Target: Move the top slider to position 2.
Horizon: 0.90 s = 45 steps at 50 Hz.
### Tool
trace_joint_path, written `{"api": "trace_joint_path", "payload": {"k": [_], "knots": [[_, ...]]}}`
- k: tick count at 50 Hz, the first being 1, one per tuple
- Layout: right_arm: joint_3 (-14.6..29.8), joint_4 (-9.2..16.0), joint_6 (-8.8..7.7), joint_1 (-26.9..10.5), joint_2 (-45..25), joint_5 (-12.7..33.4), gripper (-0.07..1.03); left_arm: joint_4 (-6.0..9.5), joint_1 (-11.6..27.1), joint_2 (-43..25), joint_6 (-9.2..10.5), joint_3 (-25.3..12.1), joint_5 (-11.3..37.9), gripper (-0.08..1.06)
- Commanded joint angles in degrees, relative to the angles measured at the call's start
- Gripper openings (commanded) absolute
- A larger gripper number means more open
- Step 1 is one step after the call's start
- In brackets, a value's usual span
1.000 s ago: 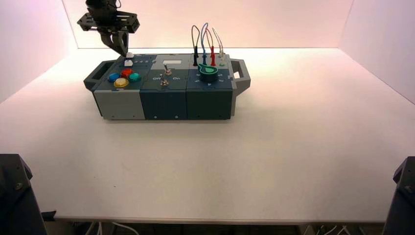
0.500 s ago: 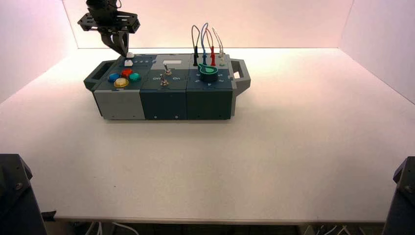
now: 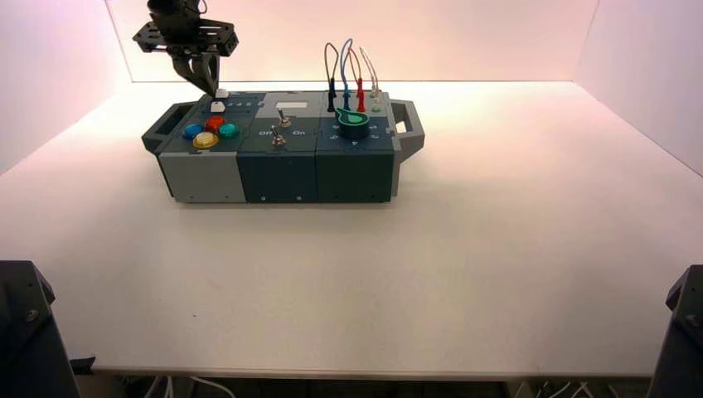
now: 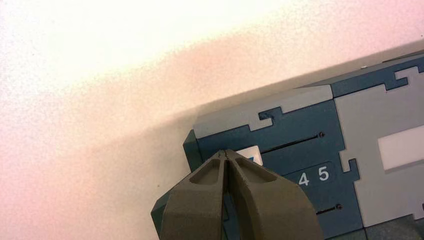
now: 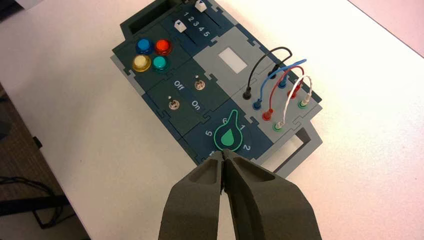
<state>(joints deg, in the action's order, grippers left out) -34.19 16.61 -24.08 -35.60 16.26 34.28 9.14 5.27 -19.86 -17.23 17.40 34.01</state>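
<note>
The top slider [image 3: 221, 94] is a tiny white knob on the far left of the box [image 3: 282, 170]. It also shows in the left wrist view [image 4: 248, 153] and the right wrist view [image 5: 200, 6]. My left gripper [image 3: 212, 89] is shut and empty, and its tip [image 4: 226, 152] stands right beside the knob on the box's left-end side. The printed 4 and 5 show farther along the track. The second white slider [image 3: 218, 106] sits just in front, near 1 in the right wrist view [image 5: 179, 25]. My right gripper [image 5: 223, 155] is shut and empty, held high in front of the box.
Four round coloured buttons [image 3: 210, 131] sit in front of the sliders. Two metal toggle switches [image 3: 280, 130] are mid-box. A green knob [image 3: 355, 119] and looped wires [image 3: 352, 75] are on the right. Handles stick out at both ends of the box.
My left gripper has barely moved beside the top slider. The knob seems to have shifted a touch to the right. Nothing else moved.
</note>
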Motion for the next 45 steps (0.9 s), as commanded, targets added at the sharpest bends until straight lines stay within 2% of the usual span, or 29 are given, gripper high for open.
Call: {"api": "trace_joint_path", "payload": {"k": [1, 27, 32, 45], "knots": [[0.70, 0.18, -0.35, -0.26, 0.44, -0.53, -0.02, 0.09, 0.97, 1.49, 0.18, -1.32, 0.09, -0.03], [0.70, 0.18, -0.26, -0.26, 0.44, -0.44, -0.02, 0.09, 1.32, 1.49, 0.09, -1.32, 0.44, -0.03], [0.70, 0.18, -0.26, -0.26, 0.44, -0.44, -0.02, -0.35, 1.32, 1.76, 0.09, -1.41, 0.44, -0.03], [0.62, 0.18, -0.26, -0.26, 0.62, -0.35, -0.02, -0.70, -0.44, 4.48, 0.09, -2.72, 2.02, -0.03]]}}
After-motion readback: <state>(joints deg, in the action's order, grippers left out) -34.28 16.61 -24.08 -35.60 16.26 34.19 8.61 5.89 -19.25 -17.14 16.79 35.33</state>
